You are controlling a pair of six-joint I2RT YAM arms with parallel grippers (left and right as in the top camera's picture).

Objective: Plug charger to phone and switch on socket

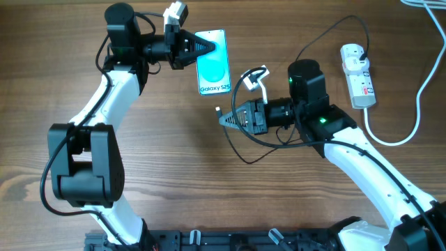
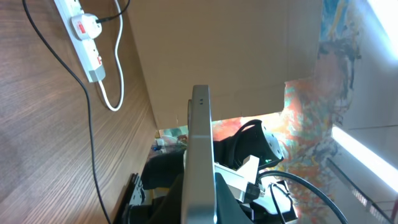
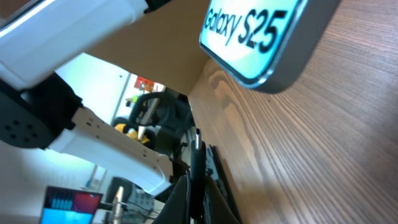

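While the left gripper (image 1: 203, 47) clamps the phone (image 1: 214, 66) by its side edge, the right gripper (image 1: 223, 118) pinches the charger (image 3: 196, 162) tip, phone just ahead of it. Socket (image 1: 357, 75) well behind right gripper.

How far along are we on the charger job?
Done: charger looks plugged into the socket. In hand: left pincer grips the phone; right pincer holds the connector tip near its bottom end, not in. Left: insert it, flip the socket switch.
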